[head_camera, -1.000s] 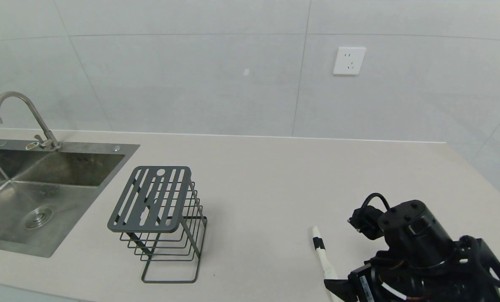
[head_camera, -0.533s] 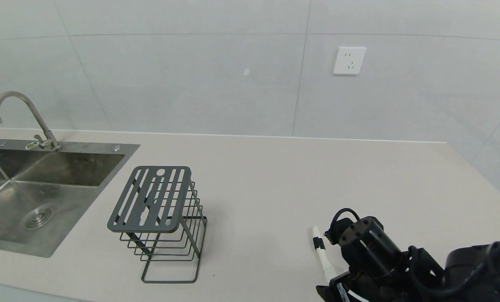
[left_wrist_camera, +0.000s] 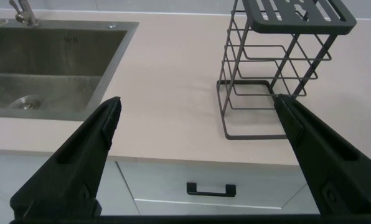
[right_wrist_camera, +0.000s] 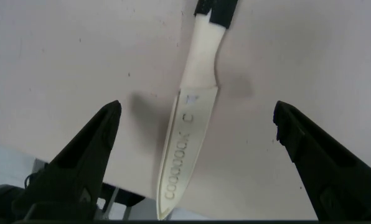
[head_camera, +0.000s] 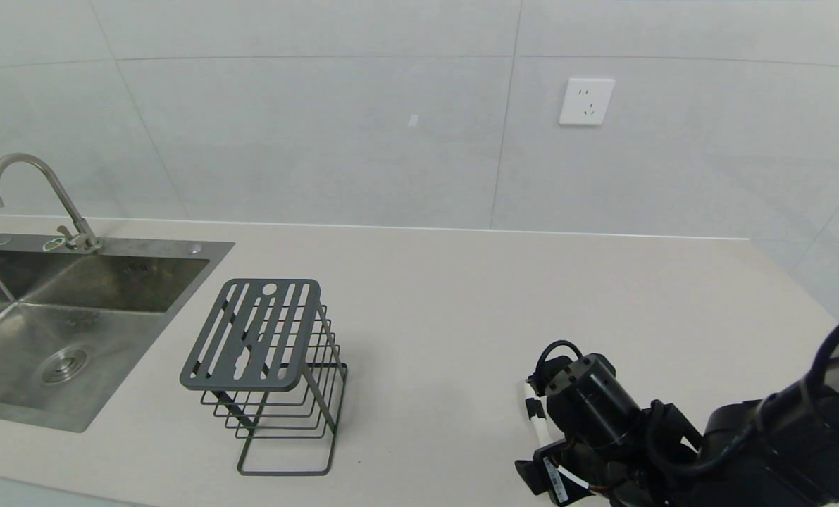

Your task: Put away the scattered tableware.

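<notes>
Knife (right_wrist_camera: 190, 134) lies flat near the counter's (head_camera: 461, 296) front edge; the right gripper (right_wrist_camera: 197, 109), spread wide above, should straddle its handle squarely.

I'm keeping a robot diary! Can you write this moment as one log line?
right gripper: open over knife | knife: flat on counter | left gripper: open, holding nothing, facing rack

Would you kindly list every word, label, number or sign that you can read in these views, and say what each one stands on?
knife blade: a row of pale embossed characters runs along it, not clear enough to quote.
sticker on the rim of the sink: too small to read.
wall socket: no lettering shows, only its pin holes.
No text here can be quoted with confidence.
</notes>
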Controlling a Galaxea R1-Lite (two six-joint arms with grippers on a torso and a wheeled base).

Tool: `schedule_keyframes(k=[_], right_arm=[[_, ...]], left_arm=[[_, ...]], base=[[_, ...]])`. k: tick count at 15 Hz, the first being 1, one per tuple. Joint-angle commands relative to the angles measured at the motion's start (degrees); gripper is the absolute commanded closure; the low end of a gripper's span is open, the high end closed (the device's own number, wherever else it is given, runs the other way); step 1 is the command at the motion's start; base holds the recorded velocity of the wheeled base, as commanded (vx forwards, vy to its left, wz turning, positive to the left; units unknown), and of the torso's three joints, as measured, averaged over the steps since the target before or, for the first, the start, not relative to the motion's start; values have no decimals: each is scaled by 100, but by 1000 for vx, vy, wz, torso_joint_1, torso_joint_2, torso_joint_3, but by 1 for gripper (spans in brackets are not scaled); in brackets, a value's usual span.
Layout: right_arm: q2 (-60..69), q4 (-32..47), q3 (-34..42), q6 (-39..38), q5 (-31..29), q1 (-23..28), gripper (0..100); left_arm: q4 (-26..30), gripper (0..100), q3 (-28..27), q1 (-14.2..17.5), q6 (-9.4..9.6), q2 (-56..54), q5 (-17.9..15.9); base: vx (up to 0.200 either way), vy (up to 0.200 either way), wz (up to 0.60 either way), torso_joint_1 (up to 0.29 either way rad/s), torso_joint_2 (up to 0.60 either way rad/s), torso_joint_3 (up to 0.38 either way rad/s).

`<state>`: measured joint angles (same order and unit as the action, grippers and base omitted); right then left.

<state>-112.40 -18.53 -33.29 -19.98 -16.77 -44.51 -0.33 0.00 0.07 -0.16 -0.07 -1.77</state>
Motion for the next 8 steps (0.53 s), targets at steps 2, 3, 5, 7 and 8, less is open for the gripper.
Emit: schedule_keyframes(k=[2, 3, 5, 7, 8], right_arm=[[-256, -72, -11, 3, -1, 39, 0], [-265, -72, -19, 3, -1, 83, 0], [-265, -72, -19, 3, -1, 197, 0], [-274, -72, 42, 3, -1, 171, 0], [-309, -72, 95, -6, -1, 127, 100]], left_arm=[[-2, 0, 0, 1, -11, 7, 1], [-2, 0, 0, -7, -11, 7, 1], [-2, 0, 0, -7, -11, 7, 1], [-2, 0, 0, -7, -11, 7, 1], [-2, 0, 0, -7, -19, 7, 1]], base=[[0, 0, 0, 0, 0, 0], [0, 0, 0, 0, 0, 0], [0, 0, 0, 0, 0, 0], [0, 0, 0, 0, 0, 0], [0, 0, 0, 0, 0, 0]])
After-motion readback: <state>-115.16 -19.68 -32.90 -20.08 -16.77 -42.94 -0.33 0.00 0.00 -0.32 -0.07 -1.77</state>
